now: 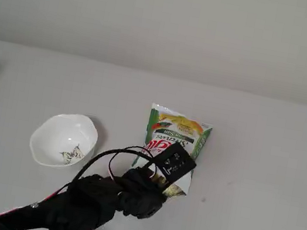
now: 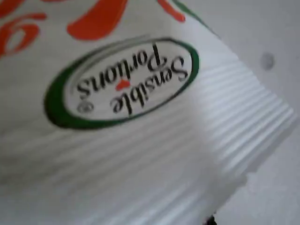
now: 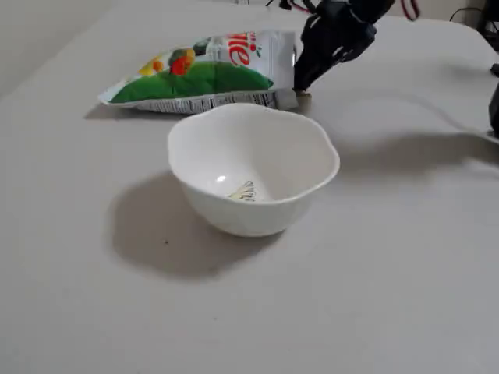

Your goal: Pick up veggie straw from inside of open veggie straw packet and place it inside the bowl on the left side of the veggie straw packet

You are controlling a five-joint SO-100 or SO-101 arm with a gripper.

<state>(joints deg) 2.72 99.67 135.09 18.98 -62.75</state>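
Veggie straw packet (image 1: pixel 174 138) comes first as the largest thing: a white and green snack bag lying flat on the pale table (image 1: pixel 263 170), its open, crimped end toward the arm. It looks light, thin and crinkly, so I judge it would slide or fold under a push rather than hold firm; nothing pins it down.

Next in size is the bowl (image 1: pixel 63 139), white with a wavy rim and a small dark flower mark inside. In the fixed view from above it sits left of the packet, apart from it, upright and empty. It looks like stiff ceramic, steady enough to drop a snack into.

The black claw (image 3: pixel 299 87) is at the packet's open end, its tip down near the mouth. Whether its fingers are apart or closed on anything I cannot tell; the wrist view shows only the bag.

Yellowish veggie straws show in the view from above, at the bag's open mouth. Such a stick is likely light, dry and brittle; a gentle pinch across its middle should suit best, since a hard squeeze could snap it.

Writing: the wrist view reads "Sensible Portions" inside a green oval (image 2: pixel 123 83), upside down, with red lettering above that is cut off.
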